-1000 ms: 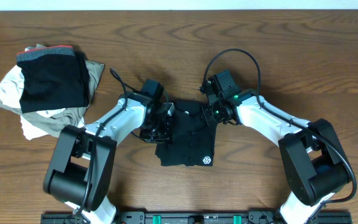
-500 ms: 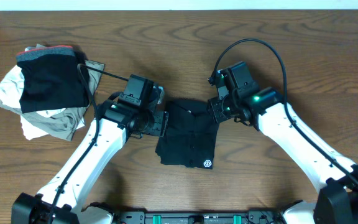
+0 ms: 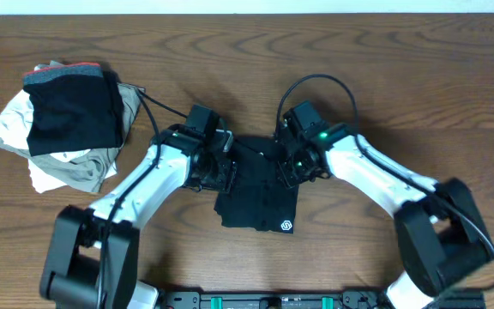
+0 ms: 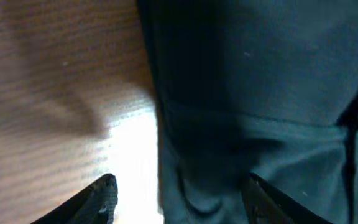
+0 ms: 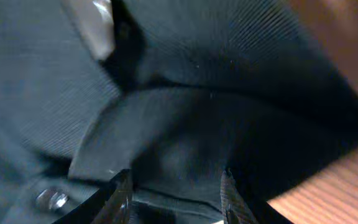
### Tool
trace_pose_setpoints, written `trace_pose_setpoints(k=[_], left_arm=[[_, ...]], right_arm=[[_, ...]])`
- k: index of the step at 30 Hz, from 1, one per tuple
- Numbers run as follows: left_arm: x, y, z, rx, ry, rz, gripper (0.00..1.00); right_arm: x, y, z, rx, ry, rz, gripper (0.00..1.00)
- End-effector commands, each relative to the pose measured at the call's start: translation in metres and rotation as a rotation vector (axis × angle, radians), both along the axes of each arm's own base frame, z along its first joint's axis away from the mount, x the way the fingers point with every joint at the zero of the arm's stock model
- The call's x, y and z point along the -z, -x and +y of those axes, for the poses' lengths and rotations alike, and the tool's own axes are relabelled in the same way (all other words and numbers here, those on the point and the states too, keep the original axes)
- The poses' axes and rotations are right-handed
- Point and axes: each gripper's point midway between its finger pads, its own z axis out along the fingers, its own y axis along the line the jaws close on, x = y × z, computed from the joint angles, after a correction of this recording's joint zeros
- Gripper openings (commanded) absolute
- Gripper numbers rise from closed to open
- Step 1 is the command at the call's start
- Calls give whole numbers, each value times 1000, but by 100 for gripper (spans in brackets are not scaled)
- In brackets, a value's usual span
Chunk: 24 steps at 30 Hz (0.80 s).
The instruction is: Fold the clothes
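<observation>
The clothes, a black garment (image 3: 260,193) with a small round white logo (image 3: 286,225), lie partly folded at the table's middle. My left gripper (image 3: 221,168) stands open at the garment's upper left edge. In the left wrist view its fingertips (image 4: 102,198) straddle the dark fabric's (image 4: 260,93) border, one over bare wood and one over cloth. My right gripper (image 3: 292,165) is at the upper right corner, open. In the right wrist view its fingers (image 5: 120,196) stand apart over a fold of the collar (image 5: 185,137), with a button (image 5: 50,199) beside them.
A pile of other garments (image 3: 54,163) sits at the back left, topped by a plain black folded piece (image 3: 71,112). Black cables loop behind both wrists (image 3: 316,81). Brown wooden table (image 3: 418,86) all around.
My left gripper has opened and let go of the garment's left edge. Both arms swung up and outward, then came back down to the garment's upper corners. The garment has barely shifted.
</observation>
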Motion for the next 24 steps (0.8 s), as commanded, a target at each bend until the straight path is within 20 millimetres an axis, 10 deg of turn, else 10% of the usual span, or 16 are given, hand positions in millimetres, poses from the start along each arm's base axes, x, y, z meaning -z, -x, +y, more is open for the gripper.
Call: trace_pose_setpoints(k=[1,20,24], left_arm=[[11,3,4,7,40,50,66],[15,25,-36,136,413,201,66],[15,25,-36,136,414,199,34]], right_arm=[[25,10,-1,-2,30,65,45],[44,12,-3,1,49,98,45],[44,12,-4,2,50,101,45]])
